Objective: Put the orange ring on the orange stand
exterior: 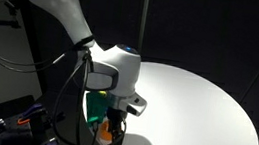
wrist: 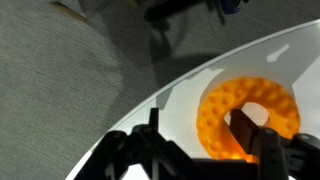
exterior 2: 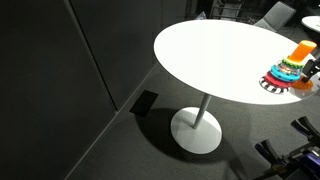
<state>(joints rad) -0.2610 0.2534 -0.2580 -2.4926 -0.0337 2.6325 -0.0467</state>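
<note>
The orange ring (wrist: 250, 105) is bumpy and lies flat on the white table near its edge; it also shows as an orange patch under the gripper in an exterior view (exterior: 107, 134). My gripper (wrist: 196, 122) is open and low over it, with one finger in the ring's hole and the other outside the rim, a gap from it. The gripper also shows in an exterior view (exterior: 114, 118). A stacking toy with coloured rings (exterior 2: 284, 70) and an orange cylindrical top (exterior 2: 303, 49) stands near the table's edge, close to the ring.
The round white table (exterior 2: 215, 55) stands on one pedestal foot (exterior 2: 197, 130) over grey carpet (wrist: 60, 90). A green object (exterior: 94, 108) sits beside the gripper. The ring lies close to the table's edge. Cables hang by the arm.
</note>
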